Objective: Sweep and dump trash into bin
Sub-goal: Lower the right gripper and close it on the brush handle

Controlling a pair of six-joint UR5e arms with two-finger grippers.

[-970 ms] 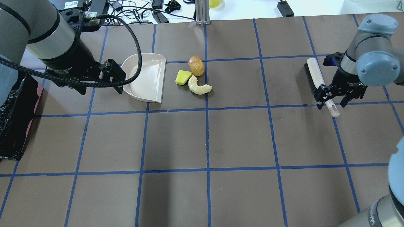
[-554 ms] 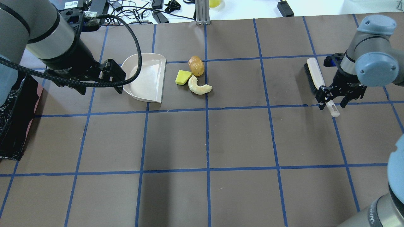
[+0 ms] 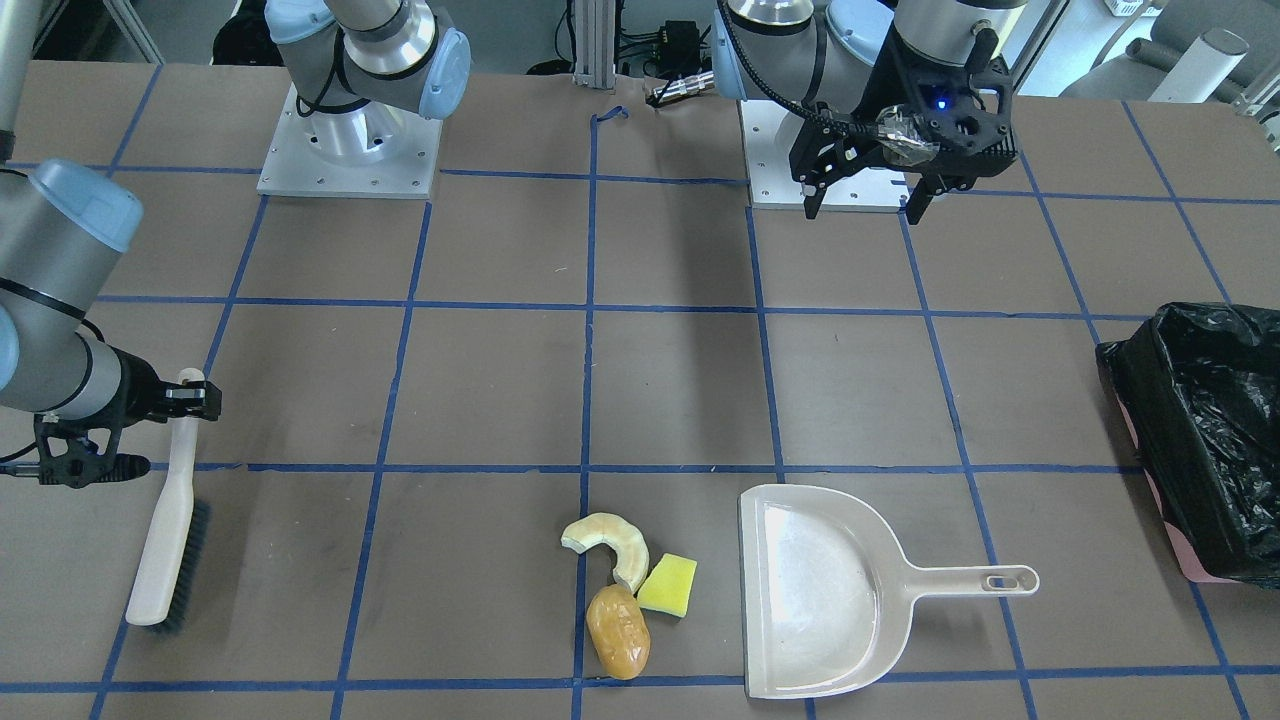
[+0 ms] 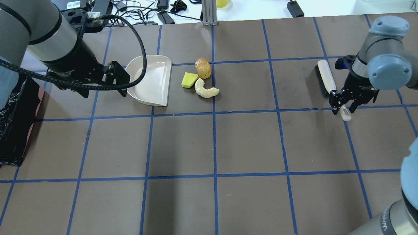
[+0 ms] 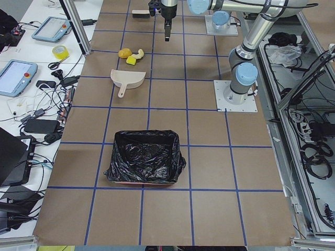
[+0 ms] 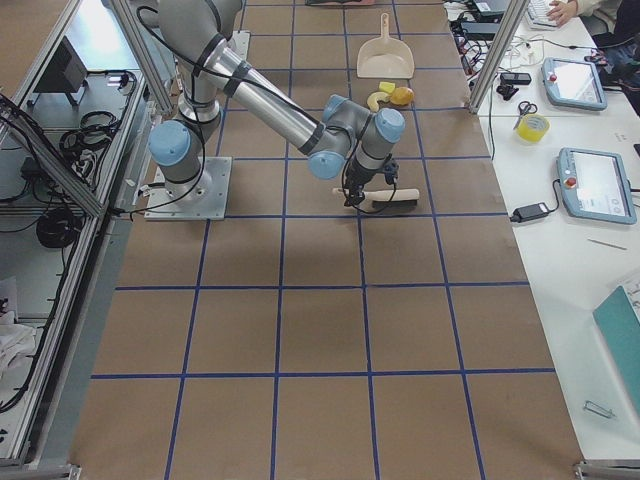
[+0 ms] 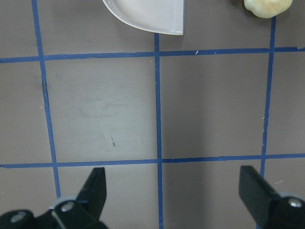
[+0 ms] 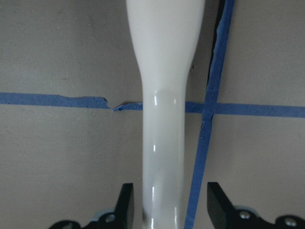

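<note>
Right gripper (image 4: 343,112) lower astride brush handle (image 8: 162,143), jaws apart; left gripper (image 7: 172,177) high, open; beige-yellow-tan trash (image 4: 199,84)

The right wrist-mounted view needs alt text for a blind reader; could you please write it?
A white brush handle runs up the middle, between the open fingers of the right gripper, over a brown table crossed by blue tape lines.
</note>
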